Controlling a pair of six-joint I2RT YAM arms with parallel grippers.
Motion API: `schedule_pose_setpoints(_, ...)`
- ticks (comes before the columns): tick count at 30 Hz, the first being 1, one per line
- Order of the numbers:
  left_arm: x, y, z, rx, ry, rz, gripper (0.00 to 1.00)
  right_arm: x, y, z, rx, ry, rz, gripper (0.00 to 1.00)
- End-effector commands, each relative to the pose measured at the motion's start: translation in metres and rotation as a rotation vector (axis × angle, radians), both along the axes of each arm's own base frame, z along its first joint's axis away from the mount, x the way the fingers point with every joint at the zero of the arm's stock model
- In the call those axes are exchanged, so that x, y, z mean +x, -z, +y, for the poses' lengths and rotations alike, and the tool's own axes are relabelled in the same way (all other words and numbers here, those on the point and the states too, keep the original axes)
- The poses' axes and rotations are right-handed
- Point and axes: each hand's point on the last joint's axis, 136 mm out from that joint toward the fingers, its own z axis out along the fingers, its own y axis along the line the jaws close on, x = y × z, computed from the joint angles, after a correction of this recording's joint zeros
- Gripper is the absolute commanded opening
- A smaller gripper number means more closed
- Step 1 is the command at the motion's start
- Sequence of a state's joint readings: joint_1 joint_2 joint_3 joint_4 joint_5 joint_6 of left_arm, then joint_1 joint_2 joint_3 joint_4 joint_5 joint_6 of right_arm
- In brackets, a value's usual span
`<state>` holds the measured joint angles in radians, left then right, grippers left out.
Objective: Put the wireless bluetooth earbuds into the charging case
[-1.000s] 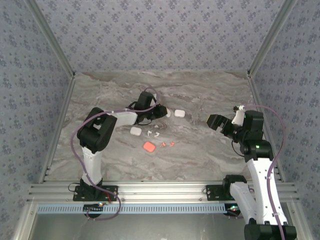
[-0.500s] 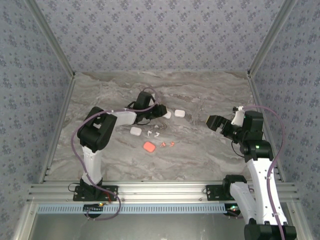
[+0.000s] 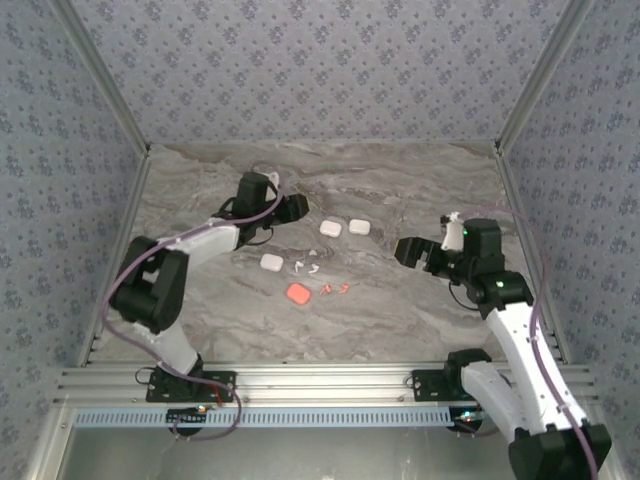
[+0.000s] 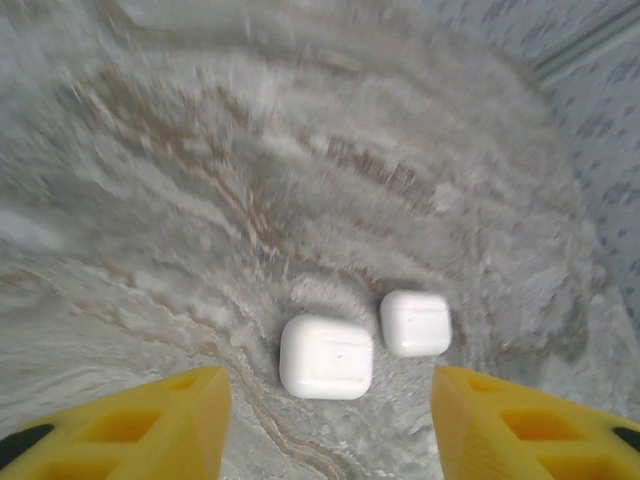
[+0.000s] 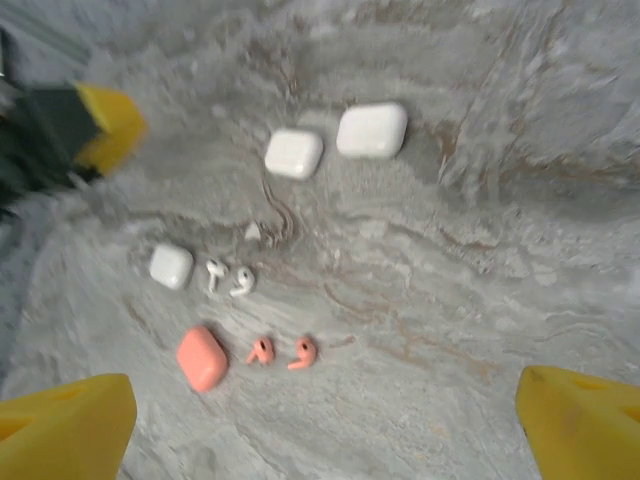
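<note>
Desk (image 3: pixel 430 180) in grey marble has the tiny white stemmed earbuds (image 5: pixel 241 280) lying just right of a small white rounded case (image 5: pixel 171 266). Two salmon-red earbuds (image 5: pixel 301 352) lie just right of a salmon-red rounded case (image 5: pixel 202 358), a bit nearer. Two more white rounded cases (image 4: pixel 327 357) sit side by side farther back. Left claw (image 4: pixel 330 430) faces those, about half open and empty; right claw (image 5: pixel 330 430) is wide and empty too.

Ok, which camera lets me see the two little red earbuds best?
The right wrist view: the red earbuds lie big and clear, stems visible, beside the red case. In the top external view the red earbuds are tiny specks. The left wrist view points at two white cases.
</note>
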<state>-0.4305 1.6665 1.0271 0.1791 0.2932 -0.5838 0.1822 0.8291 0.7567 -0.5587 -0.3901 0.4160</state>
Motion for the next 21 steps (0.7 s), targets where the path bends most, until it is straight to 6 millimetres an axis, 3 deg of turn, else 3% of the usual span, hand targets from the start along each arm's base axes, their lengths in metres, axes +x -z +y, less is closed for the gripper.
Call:
schedule_pose_setpoints(1,-0.010,-0.022,0.033,0.065,-0.049,-0.078,0.60,0.011,0.004,0.016,-0.092,-0.054,-0.048,1.00)
schedule_pose_setpoints(9,-0.046,-0.038,0.113,0.078,-0.218,-0.075,0.75,0.029,0.024,0.092,-0.256,-0.303,-0.054,0.98)
schedule_pose_setpoints(16,-0.084,-0.043,0.172,0.091,-0.373,-0.032,0.99,0.043,0.043,0.173,-0.392,-0.564,-0.097,0.97)
schedule_pose_setpoints(18,-0.094,-0.043,0.187,0.101,-0.409,-0.017,0.99,0.044,0.055,0.194,-0.414,-0.635,-0.094,0.97)
schedule_pose_setpoints(19,-0.098,-0.044,0.193,0.110,-0.421,-0.007,0.99,0.049,0.048,0.210,-0.411,-0.673,-0.125,0.96)
schedule_pose_setpoints(21,-0.106,-0.045,0.206,0.125,-0.450,0.010,0.99,0.048,0.056,0.232,-0.435,-0.754,-0.139,0.96)
